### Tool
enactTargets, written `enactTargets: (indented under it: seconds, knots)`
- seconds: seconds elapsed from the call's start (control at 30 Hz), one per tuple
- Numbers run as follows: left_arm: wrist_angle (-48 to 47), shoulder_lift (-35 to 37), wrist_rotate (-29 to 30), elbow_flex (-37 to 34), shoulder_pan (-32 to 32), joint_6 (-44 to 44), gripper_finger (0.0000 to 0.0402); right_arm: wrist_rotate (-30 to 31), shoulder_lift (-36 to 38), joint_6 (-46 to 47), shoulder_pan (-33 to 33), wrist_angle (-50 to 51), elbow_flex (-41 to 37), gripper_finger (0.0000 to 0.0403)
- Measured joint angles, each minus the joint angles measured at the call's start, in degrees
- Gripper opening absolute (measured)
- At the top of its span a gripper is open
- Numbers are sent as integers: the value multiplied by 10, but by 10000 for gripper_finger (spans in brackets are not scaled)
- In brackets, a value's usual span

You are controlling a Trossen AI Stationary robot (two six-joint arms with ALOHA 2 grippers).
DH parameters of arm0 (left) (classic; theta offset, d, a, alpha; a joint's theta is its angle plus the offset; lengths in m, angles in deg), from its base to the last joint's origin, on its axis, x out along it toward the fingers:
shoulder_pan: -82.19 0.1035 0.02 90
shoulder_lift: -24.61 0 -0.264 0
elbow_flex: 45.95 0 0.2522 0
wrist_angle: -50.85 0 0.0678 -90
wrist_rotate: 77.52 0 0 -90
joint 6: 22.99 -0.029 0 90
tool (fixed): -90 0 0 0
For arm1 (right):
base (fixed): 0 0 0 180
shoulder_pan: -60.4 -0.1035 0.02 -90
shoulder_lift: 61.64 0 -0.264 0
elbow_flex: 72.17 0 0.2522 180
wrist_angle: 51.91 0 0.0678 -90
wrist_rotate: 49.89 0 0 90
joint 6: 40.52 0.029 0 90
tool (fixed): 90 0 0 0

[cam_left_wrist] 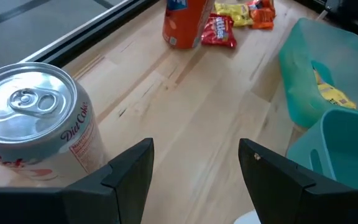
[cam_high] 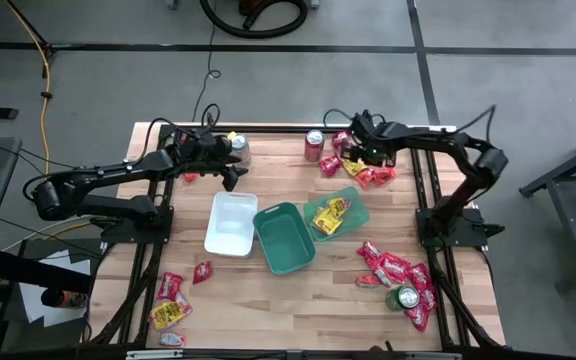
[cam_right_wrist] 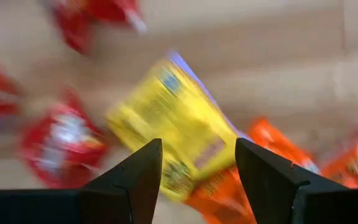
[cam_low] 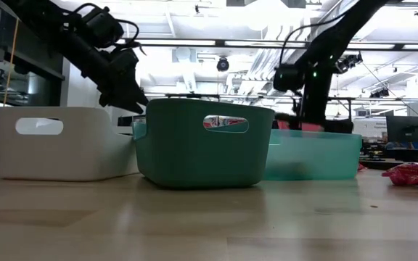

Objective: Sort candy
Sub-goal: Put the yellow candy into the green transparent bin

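Candy packets in red, orange and yellow lie in a heap (cam_high: 356,168) at the far right of the table. My right gripper (cam_right_wrist: 197,168) hangs open over that heap, pointing steeply down, with a yellow packet (cam_right_wrist: 179,127) showing below the gap between its fingers, clear of them. My left gripper (cam_left_wrist: 194,168) stands open at the far left, well above the wood, with a silver Diet Coke can (cam_left_wrist: 33,121) upright beside one finger and nothing between the fingers. More candy lies near left (cam_high: 169,303) and near right (cam_high: 400,272). Yellow packets (cam_high: 328,214) lie in the light green tray (cam_high: 356,212).
A white tray (cam_high: 230,222), a dark green tray (cam_high: 285,238) and the light green tray sit side by side mid-table. A red can (cam_high: 314,145) stands at the far edge and a green can (cam_high: 406,297) among the near right candy. Bare wood lies along the near middle.
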Motion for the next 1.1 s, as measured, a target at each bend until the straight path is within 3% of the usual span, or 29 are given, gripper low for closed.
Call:
enactTargets:
  seconds: [0.13, 0.3, 0.67, 0.8, 0.97, 1.1]
  knots:
    - [11, 0, 0, 5, 0, 5, 223, -24, 25, -67, 9, -17, 1, 199]
    - [49, 0, 0, 5, 0, 53, 223, -53, 5, -154, 13, -10, 1, 199]
    - [133, 0, -7, 5, 0, 152, 223, -17, -83, -246, 8, -27, 5, 195]
    - [184, 0, -32, 5, 0, 197, 223, -14, -77, -275, 7, -31, 4, 147]
    - [260, 0, -74, 5, 0, 258, 223, -10, -36, -336, 3, -52, 0, 21]
    - [318, 5, -97, 6, 0, 301, 223, -23, 15, -363, 3, -80, 0, 21]
